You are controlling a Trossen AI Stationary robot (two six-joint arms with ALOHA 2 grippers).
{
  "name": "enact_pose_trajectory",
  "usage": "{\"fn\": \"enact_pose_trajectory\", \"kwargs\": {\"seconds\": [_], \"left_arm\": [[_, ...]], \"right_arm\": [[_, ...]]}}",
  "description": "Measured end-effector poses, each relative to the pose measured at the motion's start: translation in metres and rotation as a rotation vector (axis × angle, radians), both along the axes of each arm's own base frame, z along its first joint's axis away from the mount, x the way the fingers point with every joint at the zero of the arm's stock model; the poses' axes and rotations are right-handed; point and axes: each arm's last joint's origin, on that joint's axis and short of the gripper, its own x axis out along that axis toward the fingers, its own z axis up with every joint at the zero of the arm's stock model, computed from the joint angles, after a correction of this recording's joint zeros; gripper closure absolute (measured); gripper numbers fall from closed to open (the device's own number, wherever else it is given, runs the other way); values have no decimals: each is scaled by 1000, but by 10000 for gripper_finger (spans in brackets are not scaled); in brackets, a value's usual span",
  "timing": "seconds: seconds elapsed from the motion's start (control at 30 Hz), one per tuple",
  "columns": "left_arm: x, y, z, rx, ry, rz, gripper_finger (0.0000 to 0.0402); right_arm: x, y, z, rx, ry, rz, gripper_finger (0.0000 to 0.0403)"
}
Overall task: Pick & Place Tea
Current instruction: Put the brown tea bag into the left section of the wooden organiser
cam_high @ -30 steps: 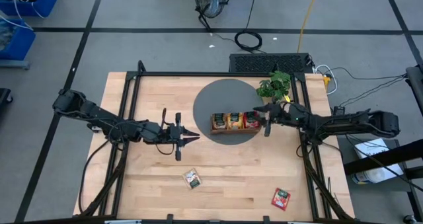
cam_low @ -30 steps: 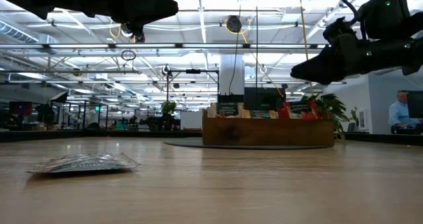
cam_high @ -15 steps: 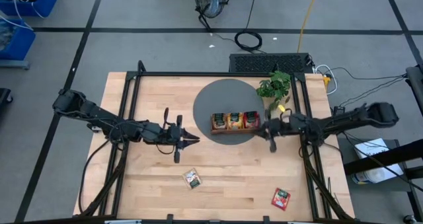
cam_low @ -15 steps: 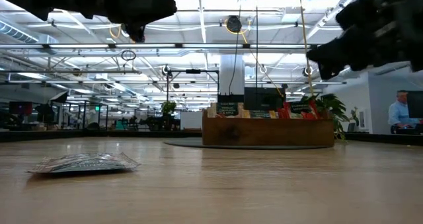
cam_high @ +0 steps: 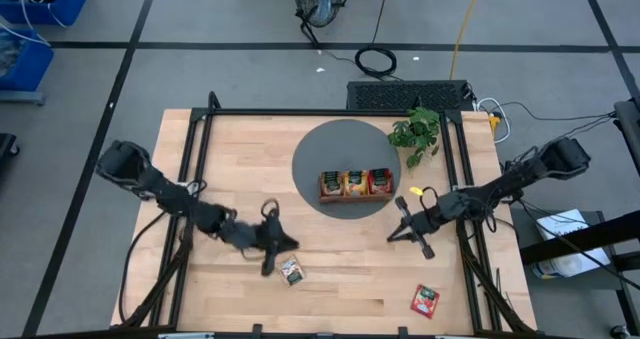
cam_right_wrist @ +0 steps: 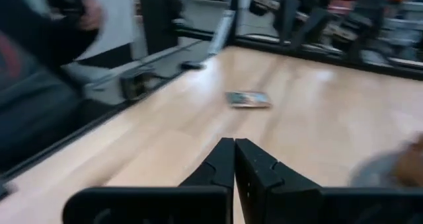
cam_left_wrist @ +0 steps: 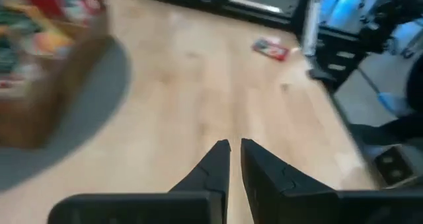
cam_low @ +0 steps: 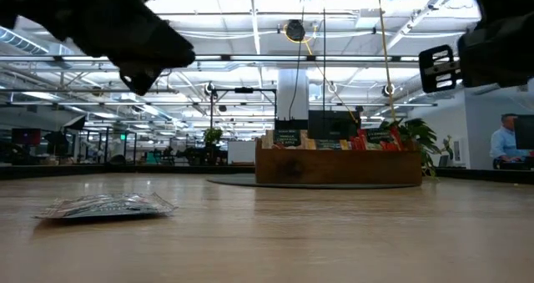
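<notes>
So the left claw hung just above the pale tea sachet at the desk's 6 o'clock, fingers nearly together, gripping nothing; right claw sat pinched shut and empty at 4 o'clock of the wooden tray; a red sachet lay near the desk's 5 o'clock corner; more tea stood in the tray.

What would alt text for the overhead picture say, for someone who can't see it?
Two dark robot arms reach over a wooden table from left and right. A wooden tray of tea sachets sits on a grey round mat beside a small plant. The left gripper is next to a loose pale sachet; a red sachet lies near the right gripper.
</notes>
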Motion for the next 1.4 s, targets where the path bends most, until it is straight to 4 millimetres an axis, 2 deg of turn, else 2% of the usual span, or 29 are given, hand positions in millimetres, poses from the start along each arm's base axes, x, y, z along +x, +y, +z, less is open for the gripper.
{"fn": "enact_pose_trajectory", "kwargs": {"seconds": [0.07,0.17,0.27,0.47,0.6,0.73,0.83,0.97,1.27,1.4], "left_arm": [[4,-17,-3,19,24,-19,360],[11,-41,-10,151,100,-37,360],[17,-56,-14,274,172,38,360],[23,-76,-14,233,307,42,359],[16,-89,-9,135,410,27,359],[4,-95,-14,-4,547,35,359],[-3,-98,-18,-29,602,68,359],[-2,-99,-26,-45,638,65,360],[22,-90,-61,-91,718,55,360],[37,-86,-64,-100,645,-15,360]], "right_arm": [[-1,5,-1,-11,2,64,402],[-1,12,-1,-30,3,111,402],[2,20,1,-94,-21,117,402],[19,36,8,-218,26,5,402],[33,49,8,-253,65,15,402],[47,58,3,-263,143,24,402],[60,66,-3,-284,195,60,402],[73,75,-9,-291,230,121,401],[77,78,-6,-293,208,127,402],[77,77,-8,-282,227,121,401]]}}
